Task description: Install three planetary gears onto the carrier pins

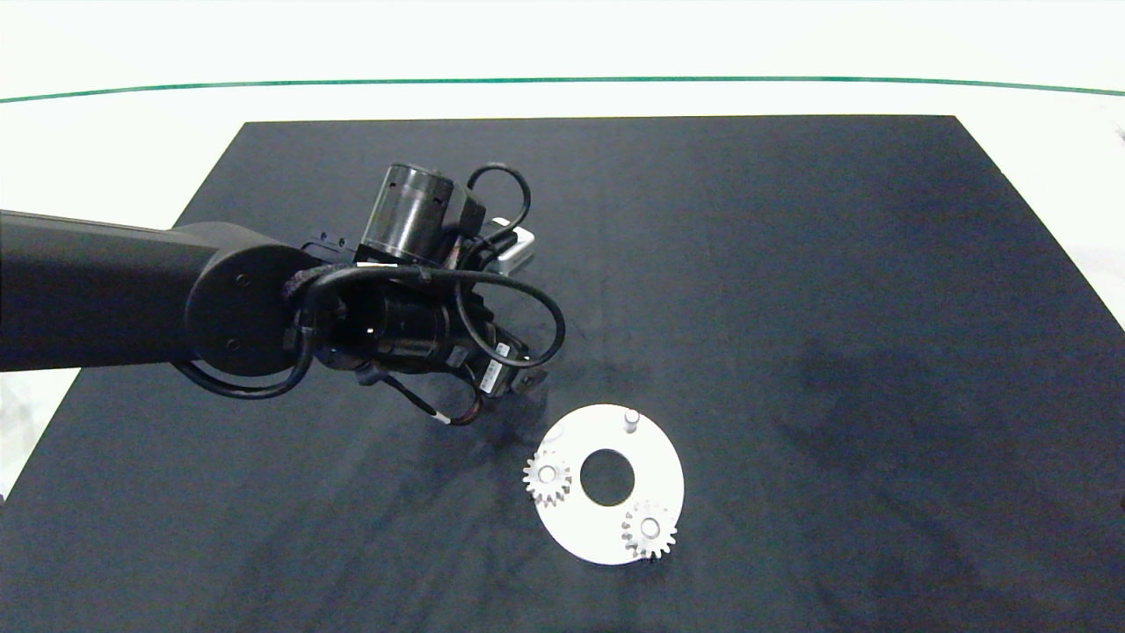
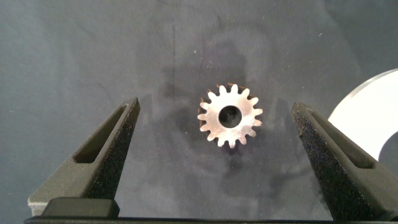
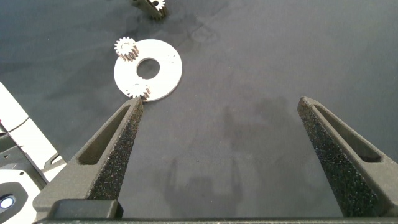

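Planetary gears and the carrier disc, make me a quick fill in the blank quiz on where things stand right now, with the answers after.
1. ____ planetary gears already sit on pins of the white disc.
2. The third gear lies flat on the dark mat between the ____ gripper's open fingers.
3. The pin on the disc's far side is still ____.
4. The right gripper hangs above bare mat with its fingers ____.

Missing words: two; left; bare; open
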Robot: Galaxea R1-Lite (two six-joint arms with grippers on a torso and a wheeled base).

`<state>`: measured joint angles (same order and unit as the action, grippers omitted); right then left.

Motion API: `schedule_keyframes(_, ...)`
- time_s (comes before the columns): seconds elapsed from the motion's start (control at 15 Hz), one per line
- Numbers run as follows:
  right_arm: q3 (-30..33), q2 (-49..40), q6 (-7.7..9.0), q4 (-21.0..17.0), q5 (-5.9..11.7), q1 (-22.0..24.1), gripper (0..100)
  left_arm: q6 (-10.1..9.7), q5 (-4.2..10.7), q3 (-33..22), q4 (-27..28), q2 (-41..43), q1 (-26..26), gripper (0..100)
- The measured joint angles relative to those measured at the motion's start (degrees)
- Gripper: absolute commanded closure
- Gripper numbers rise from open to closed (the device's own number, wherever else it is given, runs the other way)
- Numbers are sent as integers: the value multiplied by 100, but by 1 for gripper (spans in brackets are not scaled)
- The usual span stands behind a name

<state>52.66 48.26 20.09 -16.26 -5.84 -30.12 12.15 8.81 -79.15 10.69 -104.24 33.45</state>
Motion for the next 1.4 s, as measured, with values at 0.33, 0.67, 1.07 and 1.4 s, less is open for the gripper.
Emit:
schedule_keyframes(0.33,-2,24,0,0,0,0,0,7,0,52,-17,-80,-7,10)
schedule_keyframes(0.67,-2,30,0,0,0,0,0,18,0,63,-276,-199,1,20)
schedule_keyframes(1.07,-2,29,0,0,0,-5,0,9,0,168,-284,-251,20,32)
schedule_keyframes(1.4,-10,41,0,1,0,-5,0,9,0,278,-295,-221,6,41)
